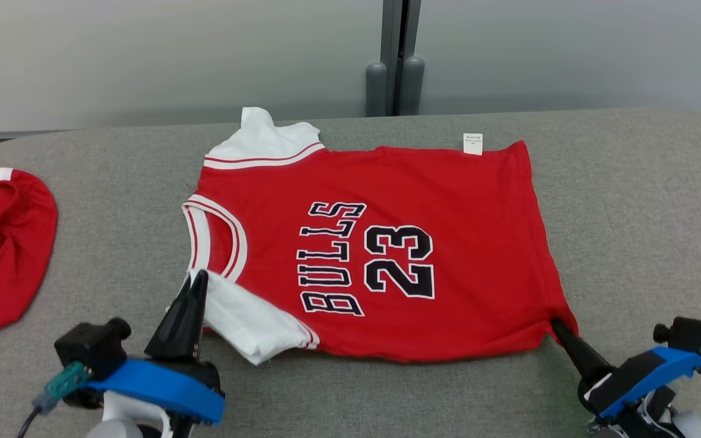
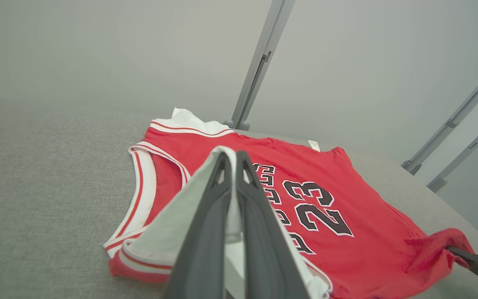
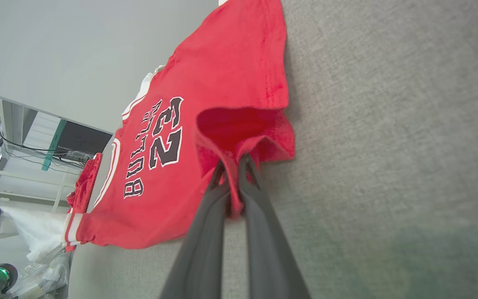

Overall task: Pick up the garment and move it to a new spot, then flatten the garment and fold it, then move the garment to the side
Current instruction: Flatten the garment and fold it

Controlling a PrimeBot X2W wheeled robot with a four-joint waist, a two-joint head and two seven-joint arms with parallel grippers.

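The garment, a red sleeveless-style jersey with "BULLS 23" in black letters and white sleeves, lies spread and mostly flat in the middle of the head view. Its neck points to the left of the frame and its hem to the right. It rests on the grey desk, which runs across the frame from side to side. A second red cloth lies crumpled at the left edge, well apart from the garment.

The left fingers, at the lower left of the frame, are closed on the near white sleeve, and the white fabric is pinched between their tips. The right fingers, at the lower right, are closed on the near hem corner, where the red fabric is bunched and a little raised. A small white label sticks out at the far hem, in the upper right part of the garment.
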